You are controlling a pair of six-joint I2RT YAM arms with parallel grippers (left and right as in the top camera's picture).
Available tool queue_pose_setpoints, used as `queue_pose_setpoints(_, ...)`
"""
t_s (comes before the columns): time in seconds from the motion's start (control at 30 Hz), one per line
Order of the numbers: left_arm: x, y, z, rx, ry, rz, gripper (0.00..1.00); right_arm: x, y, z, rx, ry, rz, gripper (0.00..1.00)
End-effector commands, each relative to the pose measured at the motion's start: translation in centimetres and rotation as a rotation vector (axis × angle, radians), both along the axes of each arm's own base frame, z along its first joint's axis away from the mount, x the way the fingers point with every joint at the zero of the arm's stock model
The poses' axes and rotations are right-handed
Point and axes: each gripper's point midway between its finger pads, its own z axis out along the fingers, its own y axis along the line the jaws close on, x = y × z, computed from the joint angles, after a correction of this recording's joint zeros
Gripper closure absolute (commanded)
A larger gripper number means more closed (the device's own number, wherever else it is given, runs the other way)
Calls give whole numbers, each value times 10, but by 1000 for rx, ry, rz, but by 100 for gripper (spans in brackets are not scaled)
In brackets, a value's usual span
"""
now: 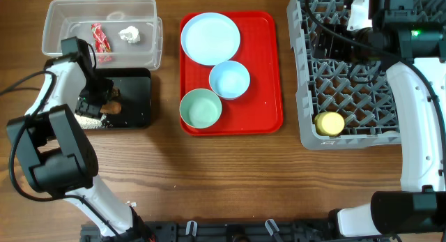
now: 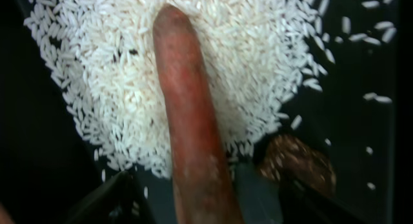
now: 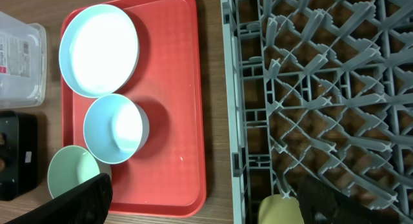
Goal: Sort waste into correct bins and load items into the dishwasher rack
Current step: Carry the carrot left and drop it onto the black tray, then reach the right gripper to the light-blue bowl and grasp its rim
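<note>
**Carrot piece lies on the rice in the black tray**

The left jaws stand parted either side of the orange carrot piece (image 2: 187,101), not gripping it. It lies on the loose white rice (image 2: 97,69) in the black tray's (image 1: 136,95) near-left corner, with the brown scrap (image 2: 300,162) just beside it. The right jaws hang spread and empty over the dishwasher rack's (image 1: 362,88) left edge.

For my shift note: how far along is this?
Done: red snack wrapper, white tissue in clear plastic tub; rice, brown scrap, orange carrot piece in black tray; yellow cup in grey rack. In hand: nothing. Remaining: pale plate, two bowls on red tray.
</note>
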Motion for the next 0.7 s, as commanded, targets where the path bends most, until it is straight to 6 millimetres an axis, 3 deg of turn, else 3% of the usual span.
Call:
queue_pose_setpoints(0.0,31,-9,75,-11,-179,-228,22,4,8,1,22,-12,39,7)
queue_pose_setpoints(0.17,48,-45,139,-83,-393,-543,17,5,44,10,147,-42,140,7)
queue_pose_setpoints(0.33,44,-69,182,-55,-501,-641,16,4,104,-5,214,-33,180,10)
queue_pose_setpoints(0.5,46,-105,186,-51,-505,-761,16,-1,150,-44,220,1,143,17)
queue_pose_setpoints(0.57,47,-122,182,-34,-484,-832,14,-2,165,-72,192,19,84,19)
queue_pose_setpoints(0.67,47,-125,181,3,-464,-844,14,-2,168,-100,149,42,12,21)
